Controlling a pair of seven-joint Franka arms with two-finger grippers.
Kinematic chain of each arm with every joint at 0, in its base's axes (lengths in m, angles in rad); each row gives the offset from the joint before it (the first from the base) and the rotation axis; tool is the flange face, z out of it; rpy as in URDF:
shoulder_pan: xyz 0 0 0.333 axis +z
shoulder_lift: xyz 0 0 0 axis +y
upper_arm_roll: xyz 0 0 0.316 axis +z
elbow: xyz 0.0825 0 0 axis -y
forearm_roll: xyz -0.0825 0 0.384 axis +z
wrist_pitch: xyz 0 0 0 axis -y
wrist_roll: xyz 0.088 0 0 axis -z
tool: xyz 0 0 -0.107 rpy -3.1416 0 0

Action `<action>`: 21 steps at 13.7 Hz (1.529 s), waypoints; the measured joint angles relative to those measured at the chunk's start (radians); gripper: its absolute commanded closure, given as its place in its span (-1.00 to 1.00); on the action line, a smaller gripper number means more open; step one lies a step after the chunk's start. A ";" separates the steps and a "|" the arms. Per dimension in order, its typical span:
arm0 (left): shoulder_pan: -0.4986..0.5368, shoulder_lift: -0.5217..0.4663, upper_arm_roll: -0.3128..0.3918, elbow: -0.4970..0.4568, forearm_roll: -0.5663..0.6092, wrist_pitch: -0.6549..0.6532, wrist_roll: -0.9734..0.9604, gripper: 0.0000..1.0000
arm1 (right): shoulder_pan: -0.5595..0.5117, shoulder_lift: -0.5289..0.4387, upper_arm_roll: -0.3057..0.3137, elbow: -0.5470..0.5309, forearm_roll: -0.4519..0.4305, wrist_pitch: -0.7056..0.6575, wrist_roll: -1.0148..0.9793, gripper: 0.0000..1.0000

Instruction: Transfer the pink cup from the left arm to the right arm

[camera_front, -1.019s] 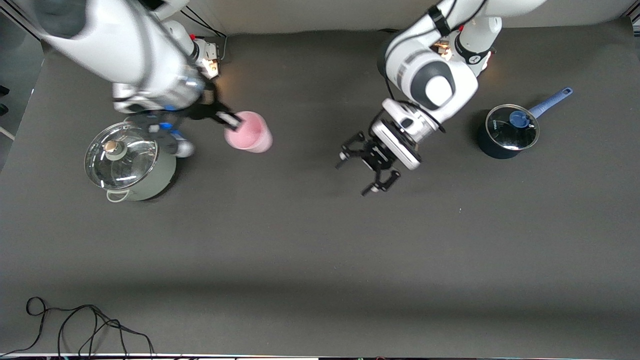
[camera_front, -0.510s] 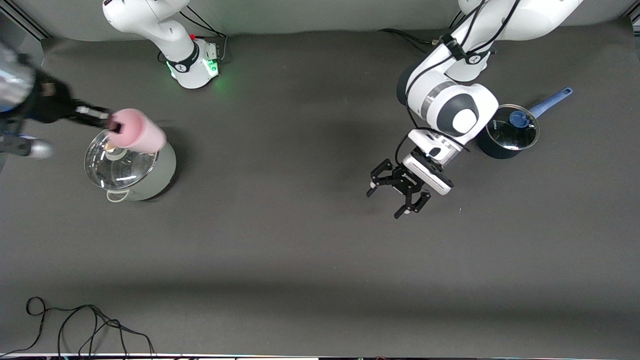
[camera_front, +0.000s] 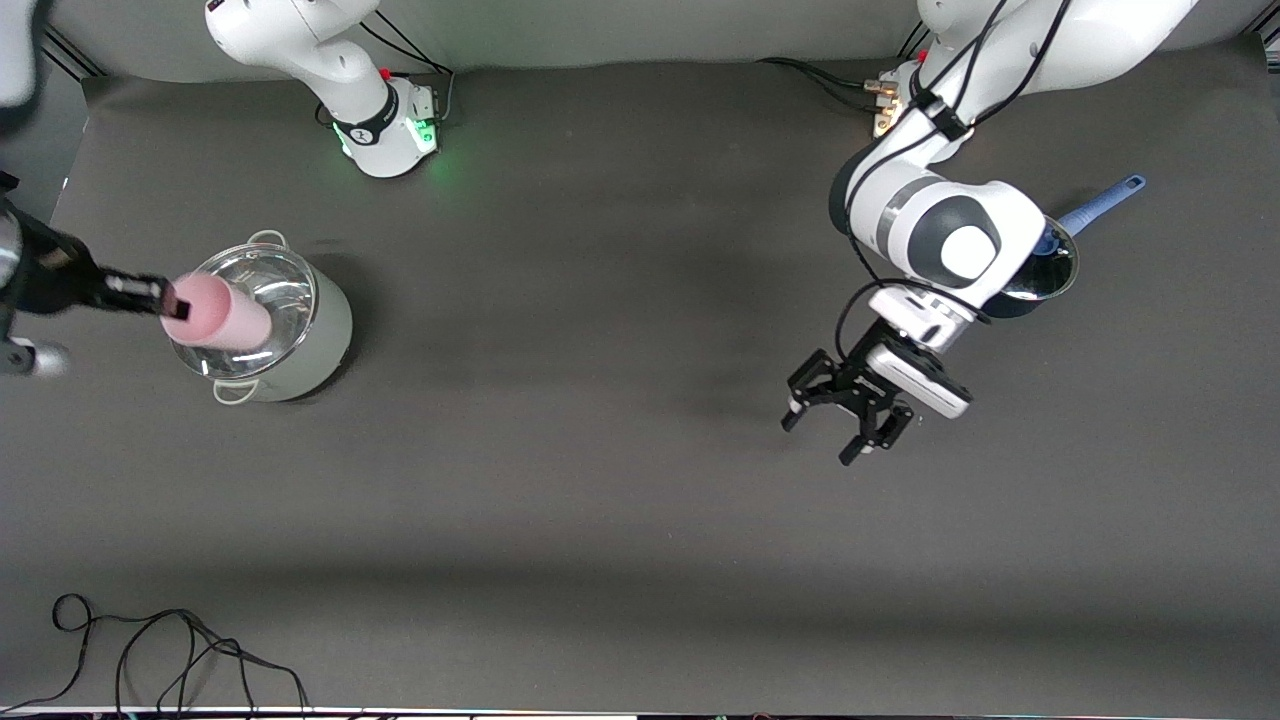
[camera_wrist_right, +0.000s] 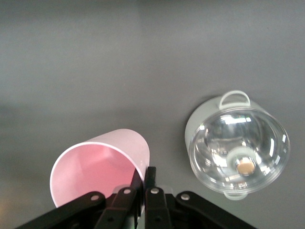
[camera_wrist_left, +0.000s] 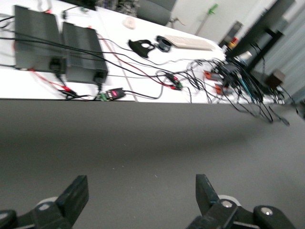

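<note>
Pink cup (camera_front: pixel 215 311) is held in the air over the lidded grey-green pot (camera_front: pixel 300 330), which stands near the table edge at the right arm's end. The right gripper (camera_front: pixel 172 304) pinches the cup's rim; the right wrist view shows its fingers (camera_wrist_right: pixel 143 188) pressed together on the wall of the cup (camera_wrist_right: pixel 102 169), one inside and one outside, with the pot's glass lid (camera_wrist_right: pixel 238 152) below and off to one side.

The left gripper (camera_front: pixel 845 415) hangs empty over bare table (camera_front: pixel 640 500) toward the left arm's end, its jaws spread wide, as the left wrist view confirms (camera_wrist_left: pixel 143 200). The small dark saucepan with a blue handle (camera_front: pixel 1100 205) sits partly hidden under that arm, near the robots' edge of the table.

Judgement: no handover appears to have taken place, the cup being with the right arm alone. A rim pinch on a thin tapered wall is a weak hold, so the carry should be slow and steady. Lowering should clear the pot lid, and release should wait until the base rests flat on the table.
</note>
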 measured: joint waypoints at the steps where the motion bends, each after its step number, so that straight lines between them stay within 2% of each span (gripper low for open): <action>1: 0.000 0.000 -0.001 0.000 0.062 0.005 -0.111 -1.00 | 0.002 0.003 0.000 -0.059 0.000 0.076 -0.008 1.00; 6: 0.015 0.000 0.001 -0.001 0.350 0.013 -0.658 -1.00 | 0.000 0.016 -0.002 -0.338 0.005 0.415 -0.076 1.00; 8: 0.036 0.000 0.003 -0.001 0.453 0.006 -0.854 -1.00 | 0.001 0.021 -0.002 -0.438 0.029 0.546 -0.095 1.00; 10: 0.064 0.000 0.004 -0.002 0.568 -0.057 -1.054 -1.00 | 0.004 0.034 -0.001 -0.537 0.079 0.682 -0.141 1.00; 12: 0.096 -0.003 0.019 -0.002 0.697 -0.184 -1.244 -1.00 | 0.006 0.066 0.000 -0.610 0.157 0.786 -0.210 1.00; 15: 0.101 -0.055 0.137 -0.002 0.920 -0.496 -1.483 -1.00 | 0.006 0.136 0.001 -0.641 0.284 0.844 -0.306 1.00; 17: 0.105 -0.107 0.214 -0.002 1.064 -0.690 -1.593 -1.00 | 0.009 0.181 0.006 -0.641 0.317 0.880 -0.325 1.00; 20: 0.109 -0.175 0.292 -0.003 1.240 -0.912 -1.655 -1.00 | 0.014 0.222 0.009 -0.640 0.321 0.915 -0.325 1.00; 21: 0.110 -0.195 0.316 -0.003 1.295 -0.978 -1.660 -1.00 | 0.014 0.230 0.008 -0.640 0.321 0.922 -0.325 0.68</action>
